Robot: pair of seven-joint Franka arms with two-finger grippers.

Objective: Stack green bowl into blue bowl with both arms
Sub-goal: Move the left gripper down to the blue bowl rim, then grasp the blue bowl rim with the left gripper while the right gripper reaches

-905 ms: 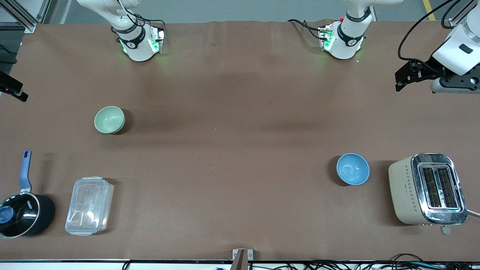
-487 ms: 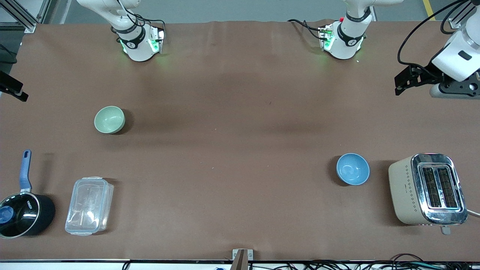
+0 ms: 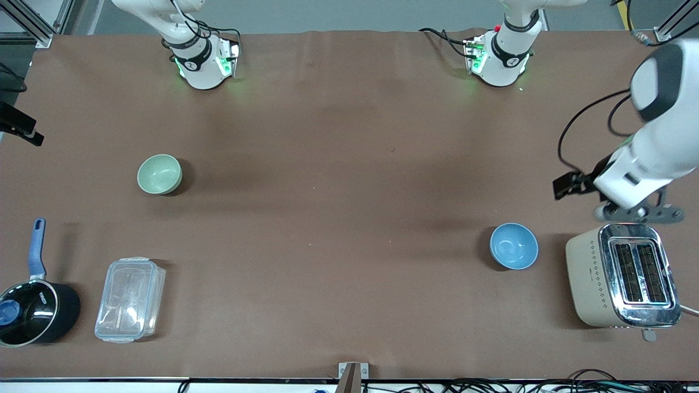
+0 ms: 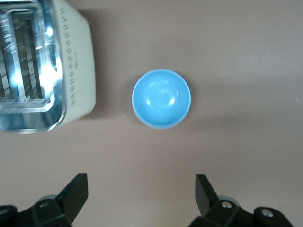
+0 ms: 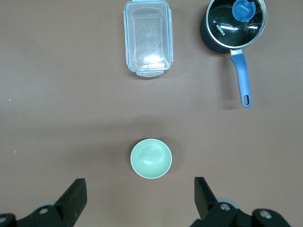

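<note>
**Black tools wide apart, both bowls untouched**

Black fingers of the left tool (image 4: pixel 139 201) stand spread with nothing between them; it hangs over bare counter (image 3: pixel 338 262) beside the toaster (image 3: pixel 622 275), just short of the blue bowl (image 4: pixel 161 98). The right tool (image 5: pixel 139 201) is spread and empty too, over the counter near the green bowl (image 5: pixel 151 158); in the front view its black tip shows at the left edge.

Taking the toaster as landmark: the blue bowl sits just beside it, toward the right arm's end, upright and empty. The green bowl (image 3: pixel 159 174) lies well apart from the toaster, toward the right arm's end of the counter and farther from the front camera, also upright and empty.

Both bowls look smooth, rigid and light, probably plastic or melamine, so likely to slip and skate if nudged. My judgement is that the rim is the place to take hold, one finger inside and one outside the wall, since the rounded outside gives no flat to pinch.

Well apart from the toaster, a clear lidded box (image 3: pixel 130 299) looks empty, and a black saucepan (image 3: pixel 34 311) wears a glass lid; its contents cannot be told
</note>
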